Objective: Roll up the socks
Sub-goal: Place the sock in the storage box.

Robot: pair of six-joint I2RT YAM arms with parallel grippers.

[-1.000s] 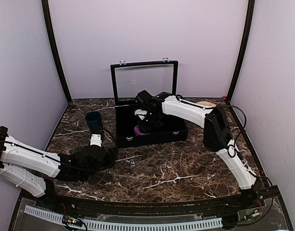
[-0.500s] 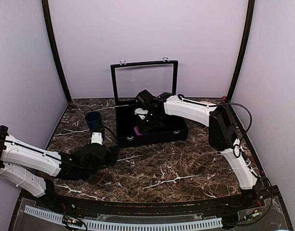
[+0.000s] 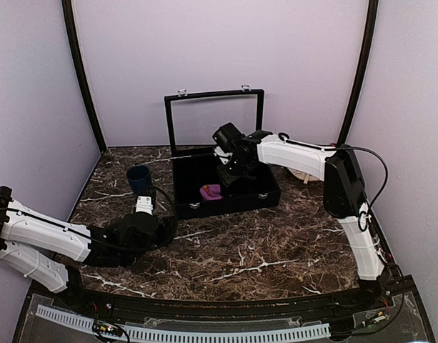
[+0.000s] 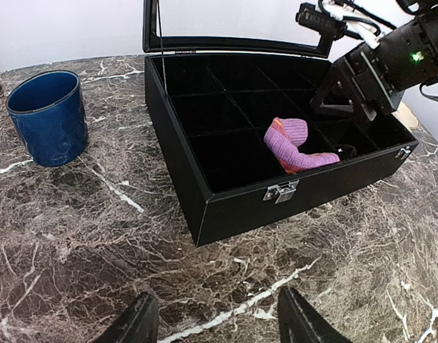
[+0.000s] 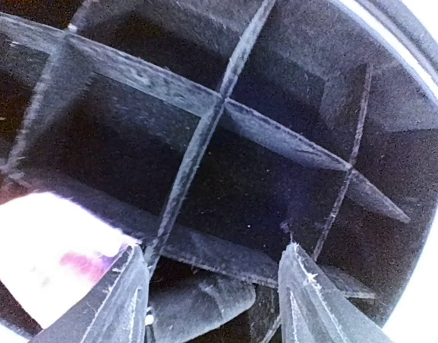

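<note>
Since a second ago your right claw has pulled up and back toward the right of the box, and the sock it was hiding now shows. That claw stands wide with nothing between its fingers, hanging just above the dividers. Your left claw is wide and empty too, low over the table, near the cup and close to the box's front left corner.

The sock lies in a front-row compartment, one end sticking up and the rest slumped to the side. It looks loosely bundled to me, so it may spring open with nothing holding it. I can pick out the pink sock against the black lining; if you reach for it blind, you risk closing on a divider instead. Your right fingers sit close to those thin walls, so a sideways move before lifting could catch one and drag the box. Watch the raised lid too, which stands right behind the arm.

You are working on a dark brown marble table with white veins, and it looks slick. Pale lilac walls close three sides, with black poles in the corners.
</note>
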